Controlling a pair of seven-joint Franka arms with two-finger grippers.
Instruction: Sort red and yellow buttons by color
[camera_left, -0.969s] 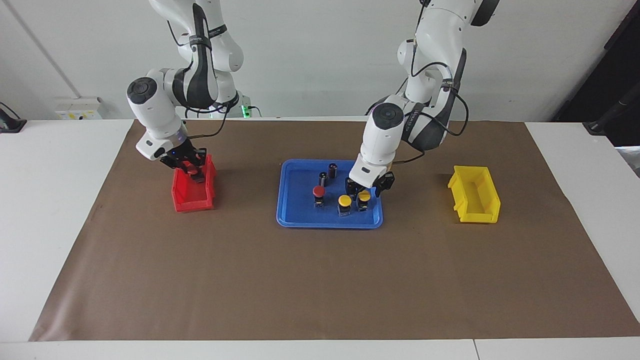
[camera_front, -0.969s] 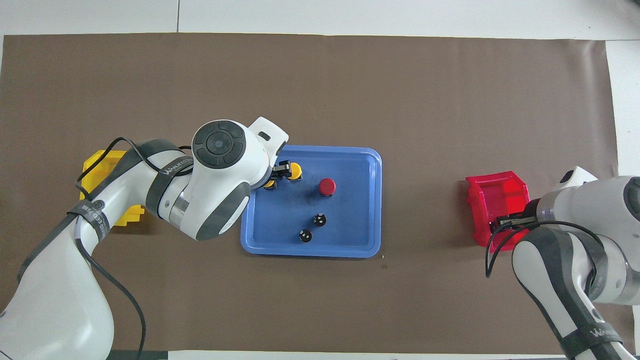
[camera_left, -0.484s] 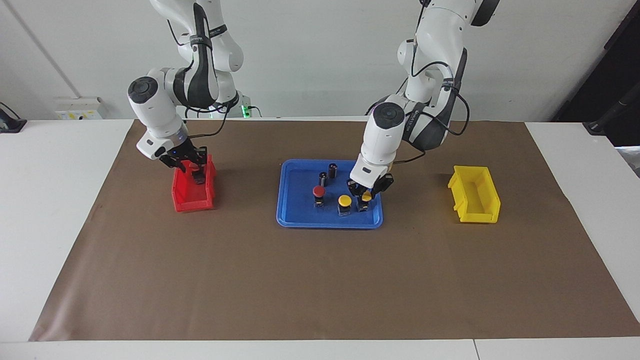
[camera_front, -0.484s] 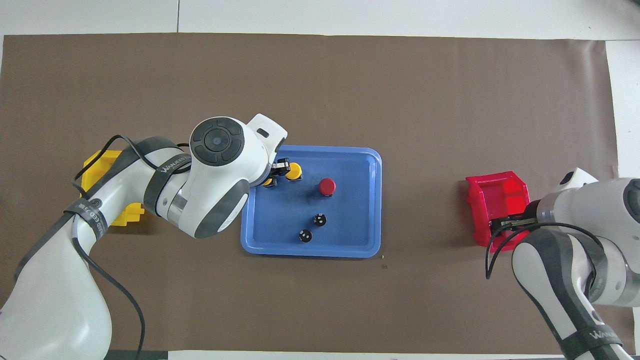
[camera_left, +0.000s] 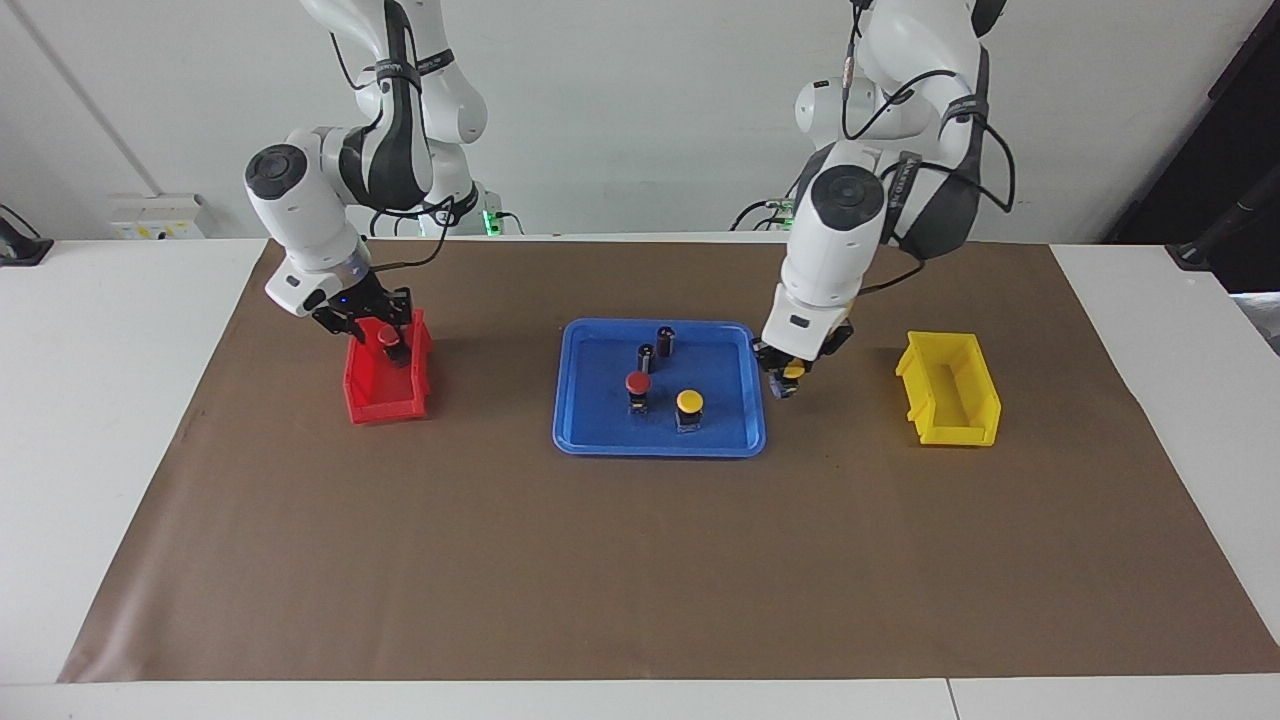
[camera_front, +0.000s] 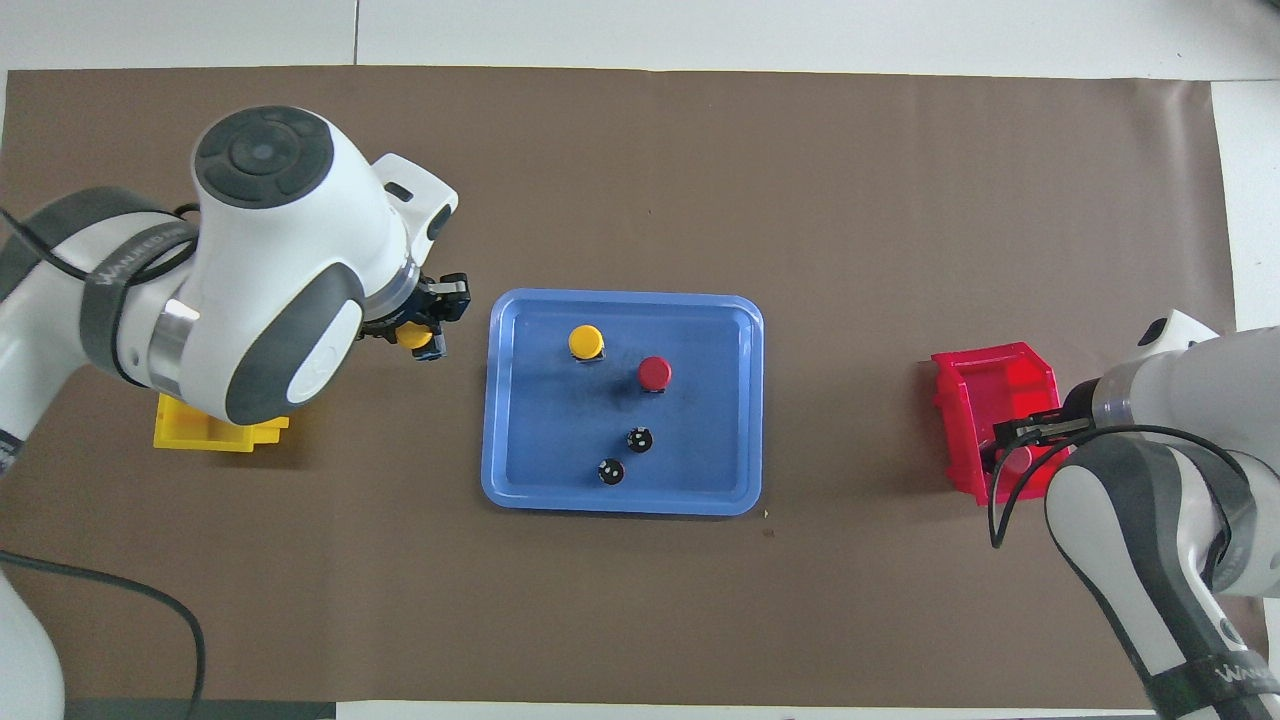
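My left gripper (camera_left: 789, 368) is shut on a yellow button (camera_left: 795, 373), held up over the brown mat between the blue tray (camera_left: 660, 447) and the yellow bin (camera_left: 960, 430). The overhead view shows the same yellow button (camera_front: 413, 337) in the left gripper (camera_front: 428, 333), just off the tray (camera_front: 620, 505). On the tray stand one yellow button (camera_left: 689, 402) and one red button (camera_left: 637, 383). My right gripper (camera_left: 380, 335) hangs low over the red bin (camera_left: 385, 405), with a red button (camera_left: 386, 337) right at its tip.
Two capless dark cylinders (camera_left: 666, 338) (camera_left: 647, 355) stand on the tray's side nearer the robots. The yellow bin (camera_front: 210, 435) sits toward the left arm's end of the table. The red bin (camera_front: 965, 400) sits toward the right arm's end. A brown mat covers the table.
My left gripper closed on a yellow button, lifted it off the tray and carried it toward the yellow bin. The right gripper rose slightly over the red bin.
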